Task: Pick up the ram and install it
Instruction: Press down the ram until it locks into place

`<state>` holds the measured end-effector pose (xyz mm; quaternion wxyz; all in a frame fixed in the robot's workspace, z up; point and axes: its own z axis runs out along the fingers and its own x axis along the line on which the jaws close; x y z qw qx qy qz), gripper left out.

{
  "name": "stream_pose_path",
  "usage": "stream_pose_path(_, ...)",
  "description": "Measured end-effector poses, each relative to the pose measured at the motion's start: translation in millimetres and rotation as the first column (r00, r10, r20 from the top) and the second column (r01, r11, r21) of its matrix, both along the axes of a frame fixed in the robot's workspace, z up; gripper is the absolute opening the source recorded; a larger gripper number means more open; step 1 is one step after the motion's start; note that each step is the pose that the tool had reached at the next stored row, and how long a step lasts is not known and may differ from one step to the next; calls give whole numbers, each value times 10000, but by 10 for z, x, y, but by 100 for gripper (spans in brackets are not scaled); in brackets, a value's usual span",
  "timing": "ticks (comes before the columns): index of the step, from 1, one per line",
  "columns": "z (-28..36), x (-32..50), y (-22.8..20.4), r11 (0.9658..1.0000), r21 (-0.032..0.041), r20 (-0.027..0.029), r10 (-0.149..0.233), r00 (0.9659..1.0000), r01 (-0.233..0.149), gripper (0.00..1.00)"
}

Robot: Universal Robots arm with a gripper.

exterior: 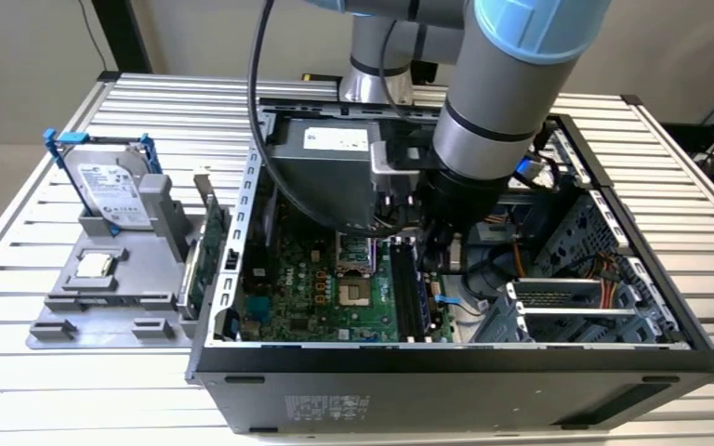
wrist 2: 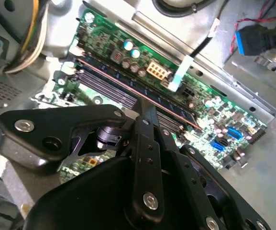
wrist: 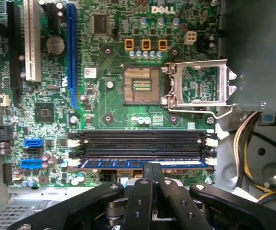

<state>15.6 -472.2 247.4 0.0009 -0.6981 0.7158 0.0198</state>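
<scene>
The ram (wrist: 109, 163) stands on edge in the slot nearest my gripper, among the motherboard's black memory slots (wrist: 142, 139). It spans the full length between the white end latches. In the second wrist view the ram (wrist 2: 114, 79) is a long dark strip with a reddish edge. My gripper (wrist: 152, 167) is shut, its two fingers pressed together, and the tips are right at the middle of the ram's top edge. In the exterior view the gripper (exterior: 435, 269) reaches down inside the open computer case (exterior: 456, 358), over the slots.
The open CPU socket (wrist: 140, 85) and its raised metal frame (wrist: 202, 88) lie beside the slots. A power supply (exterior: 320, 139) and a drive cage (exterior: 568, 297) flank the arm. Outside the case, a grey holder (exterior: 97, 307) carries a hard drive (exterior: 109, 190), a small chip (exterior: 94, 265) and a green card (exterior: 215, 246).
</scene>
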Motion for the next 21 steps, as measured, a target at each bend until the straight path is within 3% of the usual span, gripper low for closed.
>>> stream_pose_path(5, -3, 0, -139, 10000, 0, -3, 0, 10000, 0, 0)
stream_pose_path(7, -8, -1, -166, 10000, 0, -6, -2, 10000, 2, 0)
stream_pose_path(11, -10, 1, -164, 10000, -2, -17, -2, 10000, 2, 0)
stream_pose_path(13, -35, 1, -97, 10000, -36, -18, -2, 10000, 2, 0)
stream_pose_path(15, -73, 1, -59, 10000, -34, -17, -3, 10000, 2, 0)
stream_pose_path(21, -180, 1, -54, 10000, -37, -17, -2, 10000, 2, 0)
